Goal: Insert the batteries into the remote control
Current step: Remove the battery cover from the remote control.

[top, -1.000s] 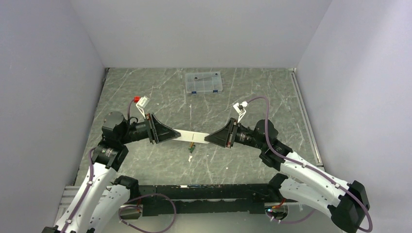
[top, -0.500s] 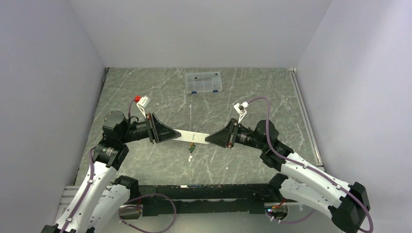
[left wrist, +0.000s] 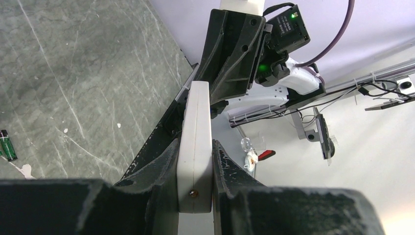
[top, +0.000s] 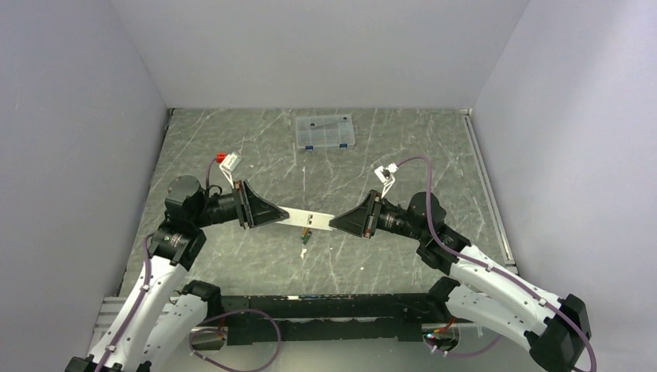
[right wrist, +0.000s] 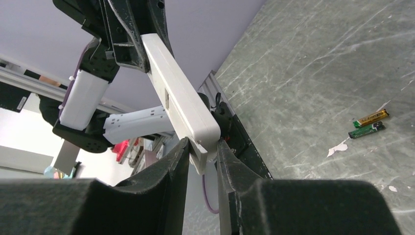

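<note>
The white remote control (top: pixel 306 218) hangs above the table, held level between both arms. My left gripper (top: pixel 275 215) is shut on its left end; in the left wrist view both fingers press the remote control's (left wrist: pixel 195 122) sides at my left gripper (left wrist: pixel 195 142). My right gripper (top: pixel 335 223) is shut on the other end. In the right wrist view a thin white lip of the remote control (right wrist: pixel 176 93) sits between the jaws of my right gripper (right wrist: pixel 201 144). Two batteries (top: pixel 306 236) lie on the table below: one orange (right wrist: pixel 372 117), one dark green (right wrist: pixel 367 130).
A clear compartment box with blue latches (top: pixel 325 132) stands at the back of the table. A small white scrap (top: pixel 303 253) lies just in front of the batteries. The black rail (top: pixel 325 306) with the arm bases runs along the near edge.
My right gripper has shifted slightly to the right and down at the remote's end, and its jaws have narrowed a little. The left gripper keeps its hold.
</note>
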Motion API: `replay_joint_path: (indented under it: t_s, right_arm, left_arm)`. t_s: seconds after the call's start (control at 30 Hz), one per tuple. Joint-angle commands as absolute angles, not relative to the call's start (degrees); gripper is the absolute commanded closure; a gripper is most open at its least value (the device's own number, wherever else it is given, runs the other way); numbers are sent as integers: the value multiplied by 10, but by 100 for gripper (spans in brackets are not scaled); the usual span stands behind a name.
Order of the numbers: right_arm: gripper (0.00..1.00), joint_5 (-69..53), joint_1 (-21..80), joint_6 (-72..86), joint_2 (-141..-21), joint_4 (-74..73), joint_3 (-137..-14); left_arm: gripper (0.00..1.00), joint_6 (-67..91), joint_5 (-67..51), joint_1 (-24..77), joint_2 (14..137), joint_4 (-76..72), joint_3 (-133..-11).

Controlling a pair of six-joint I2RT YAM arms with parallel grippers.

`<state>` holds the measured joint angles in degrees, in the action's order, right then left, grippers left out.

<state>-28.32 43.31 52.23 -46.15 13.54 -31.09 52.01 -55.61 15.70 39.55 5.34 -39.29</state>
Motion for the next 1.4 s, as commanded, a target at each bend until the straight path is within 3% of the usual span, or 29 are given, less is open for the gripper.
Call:
replay_joint_path:
  t_s: [0.0,0.1,0.3,1.03,1.37]
  right_arm:
    - [76,-280,434,512,-448,143,-313]
    - [80,-281,434,512,-446,140,-314]
    - [100,-290,434,512,-447,143,-313]
    - [100,-264,434,496,-391,109,-303]
    - [100,-195,433,425,-374,-2,-348]
  left_arm:
    - [100,513,-540,152,396,41,-412]
    - [100,510,-539,152,396,44,-413]
    - [100,504,-535,152,396,50,-415]
    - [100,491,-520,152,414,56,-411]
    - [100,443,-484,151,424,122,-426]
